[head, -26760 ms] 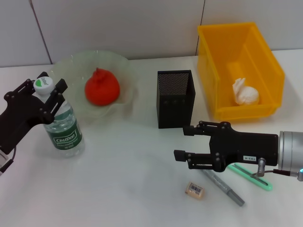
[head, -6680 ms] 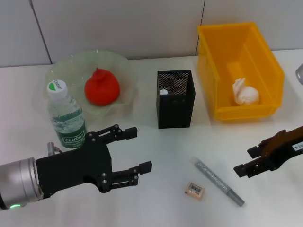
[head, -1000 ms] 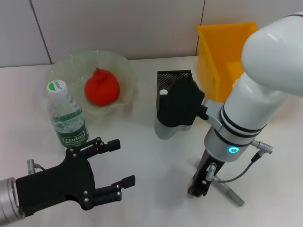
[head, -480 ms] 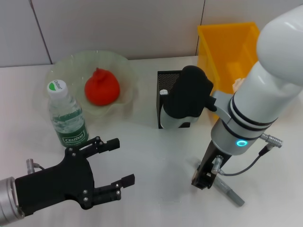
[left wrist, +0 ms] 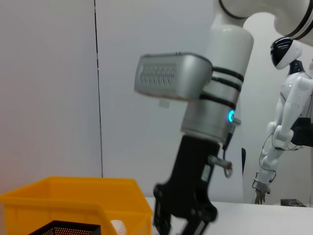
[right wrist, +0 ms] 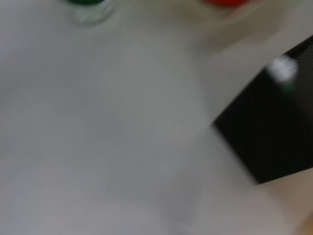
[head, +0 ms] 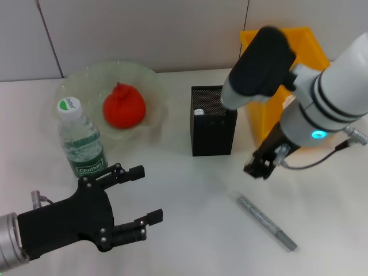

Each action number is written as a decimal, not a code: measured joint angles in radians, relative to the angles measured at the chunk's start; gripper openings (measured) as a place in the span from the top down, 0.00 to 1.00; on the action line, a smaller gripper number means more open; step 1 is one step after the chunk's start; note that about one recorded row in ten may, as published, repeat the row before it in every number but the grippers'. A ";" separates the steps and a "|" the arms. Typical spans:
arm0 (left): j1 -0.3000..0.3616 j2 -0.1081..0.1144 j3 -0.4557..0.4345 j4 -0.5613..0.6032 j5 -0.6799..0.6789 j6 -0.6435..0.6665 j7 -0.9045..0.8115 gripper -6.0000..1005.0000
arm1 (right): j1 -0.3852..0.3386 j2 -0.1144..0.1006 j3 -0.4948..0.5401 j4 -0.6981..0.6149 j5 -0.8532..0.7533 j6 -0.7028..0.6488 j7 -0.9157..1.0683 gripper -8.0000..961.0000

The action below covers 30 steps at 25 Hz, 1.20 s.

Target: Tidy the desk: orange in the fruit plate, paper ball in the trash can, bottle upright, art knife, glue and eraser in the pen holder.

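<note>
The orange lies in the fruit plate. In front of the plate the bottle stands upright. The pen holder has a white tip showing inside. My right gripper hangs above the table to the right of the holder, fingers close together; the eraser is not on the table and is hidden in the grip. From the left wrist view that gripper shows fingers down. A grey pen-shaped tool lies on the table. My left gripper is open near the front left. The paper ball is partly visible in the trash can.
The yellow trash can stands at the back right, mostly covered by my right arm; its rim shows in the left wrist view. A wall runs behind the table.
My right gripper has risen from the table and moved back toward the pen holder; the eraser's spot beside the grey tool is now bare. The left arm has moved away from the bottle.
</note>
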 joint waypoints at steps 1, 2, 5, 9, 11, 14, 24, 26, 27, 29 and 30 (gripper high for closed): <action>0.000 0.000 -0.001 -0.001 0.000 0.000 0.000 0.20 | -0.018 0.000 0.018 0.039 -0.016 0.013 -0.005 0.71; 0.000 0.000 -0.001 -0.001 0.000 0.000 0.000 0.20 | -0.018 0.000 0.018 0.039 -0.016 0.013 -0.005 0.71; -0.001 0.000 -0.001 -0.001 0.001 0.000 0.000 0.20 | -0.047 0.000 0.040 0.076 -0.022 0.049 -0.014 0.71; -0.002 0.000 -0.001 -0.005 0.001 -0.004 0.000 0.20 | -0.090 0.003 0.054 0.093 -0.022 0.116 -0.041 0.71; -0.002 0.000 -0.001 -0.007 0.001 -0.003 0.000 0.20 | -0.121 0.002 0.056 0.119 -0.016 0.169 -0.047 0.71; 0.000 0.000 -0.001 -0.006 0.001 -0.001 -0.001 0.20 | -0.146 0.003 0.062 0.147 -0.014 0.207 -0.058 0.71; 0.001 -0.002 -0.001 -0.007 0.001 0.000 -0.006 0.20 | -0.238 0.004 0.143 0.223 0.135 0.291 -0.149 0.71; -0.002 -0.003 -0.001 -0.007 0.001 0.000 -0.006 0.20 | -0.267 0.003 0.194 0.217 0.237 0.329 -0.207 0.71; -0.002 -0.003 -0.001 -0.007 0.001 0.000 -0.006 0.20 | -0.267 0.003 0.194 0.217 0.237 0.329 -0.207 0.71; -0.005 -0.004 -0.001 -0.007 0.001 0.000 -0.008 0.20 | -0.284 0.004 0.235 0.209 0.307 0.338 -0.259 0.71; -0.005 -0.004 -0.001 -0.007 0.001 0.000 -0.008 0.20 | -0.292 0.004 0.258 0.201 0.347 0.339 -0.289 0.71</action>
